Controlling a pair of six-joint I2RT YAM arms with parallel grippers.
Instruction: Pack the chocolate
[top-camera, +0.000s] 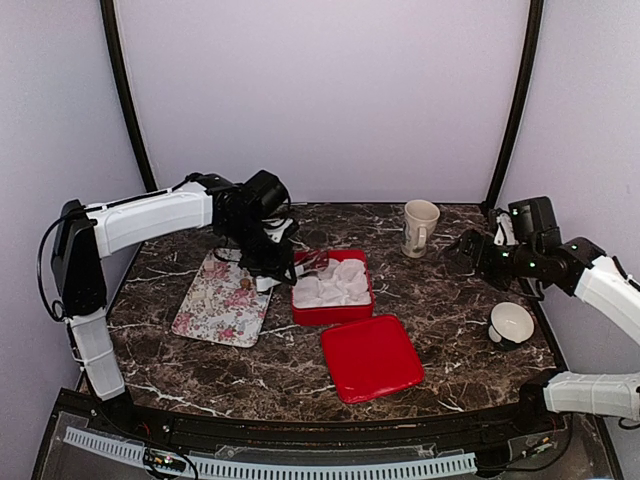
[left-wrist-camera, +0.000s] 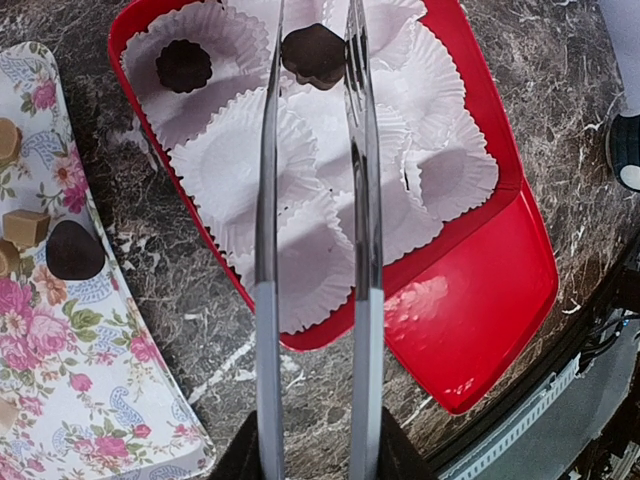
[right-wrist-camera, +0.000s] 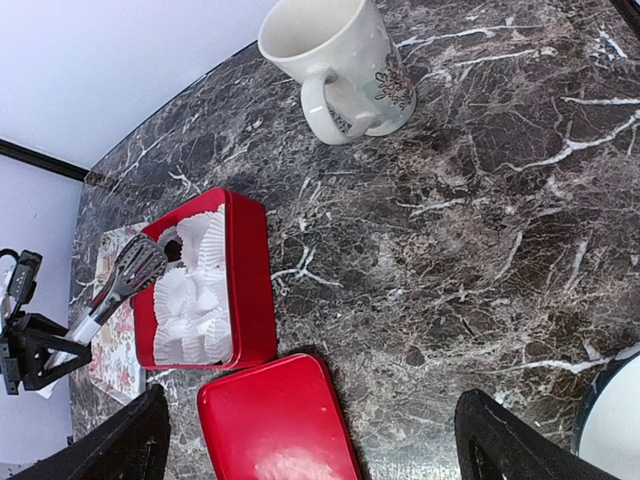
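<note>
So far one dark chocolate (left-wrist-camera: 184, 65) sits in a paper cup inside the red box (left-wrist-camera: 487, 120). My left pincer (top-camera: 270, 248) is clamped on the tongs (left-wrist-camera: 362, 250), and a second dark piece (left-wrist-camera: 315, 55) is between their tips over the far cups. On the floral tray (left-wrist-camera: 90, 380) wait another dark one (left-wrist-camera: 75, 250) and some tan pieces (left-wrist-camera: 25, 225). The lid (top-camera: 372, 357) lies off on the desk (top-camera: 450, 320), and my right pincer (top-camera: 460, 252) hangs apart

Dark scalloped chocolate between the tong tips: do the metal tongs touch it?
Touching. Left wrist view: both blades of the metal tongs press against the dark scalloped chocolate, no gap.
</note>
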